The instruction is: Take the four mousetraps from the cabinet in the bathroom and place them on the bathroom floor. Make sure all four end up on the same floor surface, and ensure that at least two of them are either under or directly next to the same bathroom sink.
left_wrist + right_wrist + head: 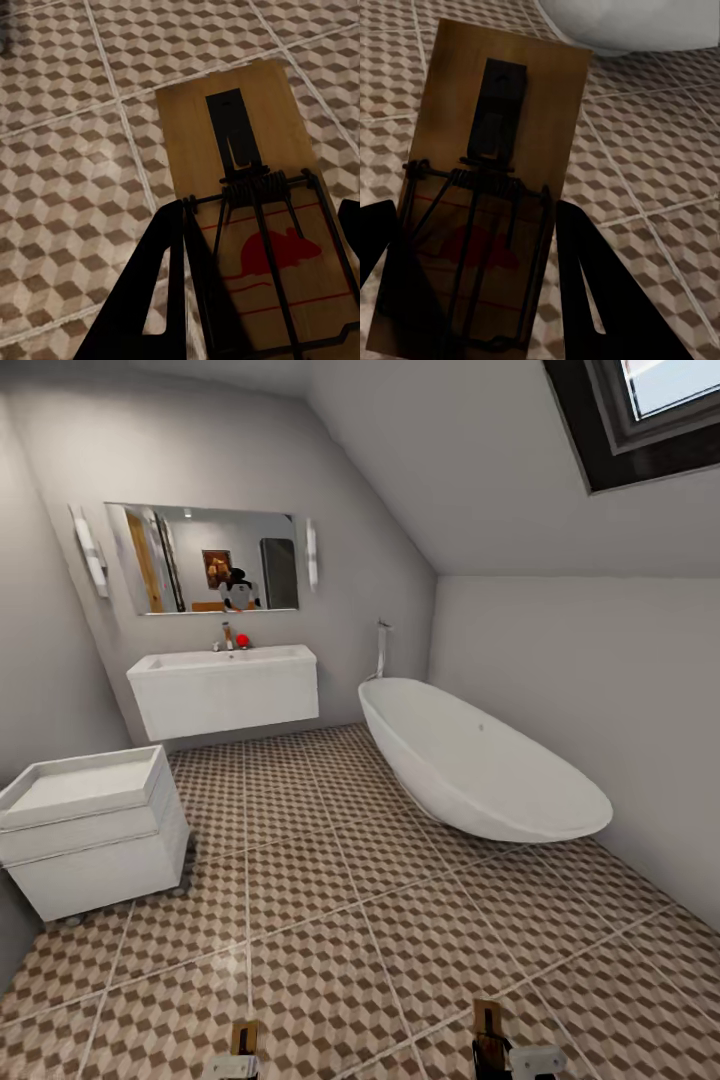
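Observation:
I hold two mousetraps over the bathroom floor (330,920), whose tiles carry a brown and beige cube pattern. One mousetrap (247,150), a wooden board with a dark spring bar and a red mouse print, sits between the fingers of my left gripper (262,217), which is shut on it. My right gripper (472,217) is shut on another mousetrap (502,112). Both traps poke up at the bottom edge of the head view, left (243,1036) and right (487,1018). The white wall-hung sink (225,690) is far ahead under a mirror. The cabinet is out of view.
A white oval bathtub (480,760) stands along the right wall, and its lower side shows in the right wrist view (630,22). A small white drawer unit (90,830) on casters stands at the left. The sloped ceiling holds a skylight (650,410).

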Available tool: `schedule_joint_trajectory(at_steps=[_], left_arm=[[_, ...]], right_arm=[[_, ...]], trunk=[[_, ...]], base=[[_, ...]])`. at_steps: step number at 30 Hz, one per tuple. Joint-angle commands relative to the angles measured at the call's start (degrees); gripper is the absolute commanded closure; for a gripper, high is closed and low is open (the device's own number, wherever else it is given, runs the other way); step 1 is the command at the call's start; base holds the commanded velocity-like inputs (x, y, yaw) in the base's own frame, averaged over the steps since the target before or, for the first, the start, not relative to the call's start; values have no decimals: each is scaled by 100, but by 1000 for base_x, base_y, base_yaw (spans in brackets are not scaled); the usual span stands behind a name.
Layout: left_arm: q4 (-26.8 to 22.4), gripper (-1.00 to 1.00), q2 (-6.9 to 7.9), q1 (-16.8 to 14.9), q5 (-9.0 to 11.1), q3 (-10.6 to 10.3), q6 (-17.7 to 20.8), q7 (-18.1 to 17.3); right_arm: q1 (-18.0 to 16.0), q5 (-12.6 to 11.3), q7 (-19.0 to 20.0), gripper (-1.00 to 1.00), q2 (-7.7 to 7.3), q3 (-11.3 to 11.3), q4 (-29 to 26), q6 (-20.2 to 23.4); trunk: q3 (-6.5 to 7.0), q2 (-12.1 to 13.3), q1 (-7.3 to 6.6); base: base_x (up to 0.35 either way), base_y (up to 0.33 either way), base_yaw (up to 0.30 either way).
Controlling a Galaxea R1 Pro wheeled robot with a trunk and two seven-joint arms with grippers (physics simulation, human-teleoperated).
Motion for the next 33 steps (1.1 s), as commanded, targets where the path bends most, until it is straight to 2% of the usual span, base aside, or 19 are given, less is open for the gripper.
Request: schedule_joint_trajectory(at_steps=[1,33], left_arm=[[24,100,-6,-11,14,-48,-32,41],[24,100,-6,-11,14,-48,-24,41]], right_arm=[[-3,39,-16,100,2,-20,3,-18],[-2,39,-16,100,2,-20,4,-18]], trunk=[[-6,-3,3],[-51,-3,3]], base=[[259,0,268],[259,0,16]])
